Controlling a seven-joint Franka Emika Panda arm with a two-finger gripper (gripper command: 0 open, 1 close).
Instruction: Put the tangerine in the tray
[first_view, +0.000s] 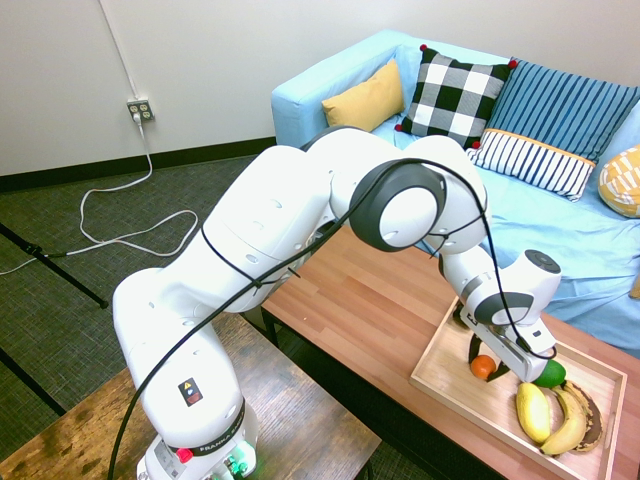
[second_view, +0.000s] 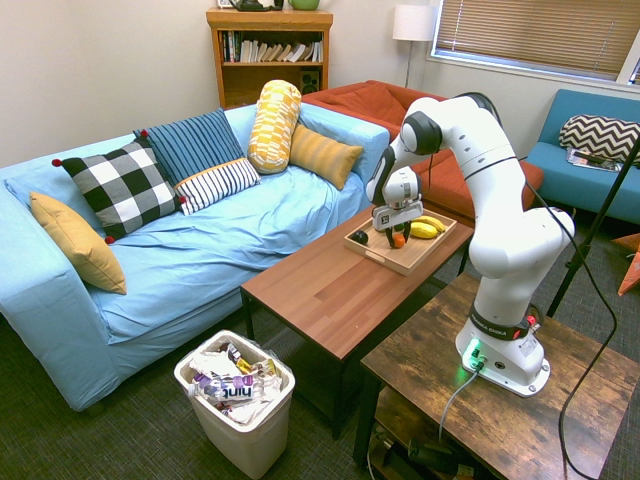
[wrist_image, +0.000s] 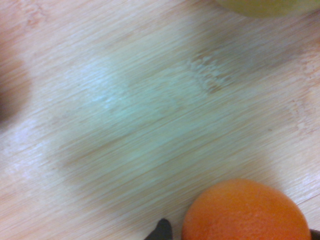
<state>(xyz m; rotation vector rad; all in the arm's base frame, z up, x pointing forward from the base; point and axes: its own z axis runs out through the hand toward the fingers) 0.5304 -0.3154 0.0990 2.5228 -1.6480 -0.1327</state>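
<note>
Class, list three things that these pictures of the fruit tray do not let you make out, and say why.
1. First exterior view: the gripper hides part of the tangerine.
2. Second exterior view: the dark item on the tray is too small to identify.
3. Wrist view: the yellowish fruit is blurred and cut off by the edge.

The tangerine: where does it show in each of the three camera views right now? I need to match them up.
First exterior view: the tangerine sits low on the right, in the tray, just left of the hand.
Second exterior view: a small orange dot right of centre, under the hand.
Wrist view: large, at the bottom edge, right of centre.
Shared landmark: the tray's light wood.
</note>
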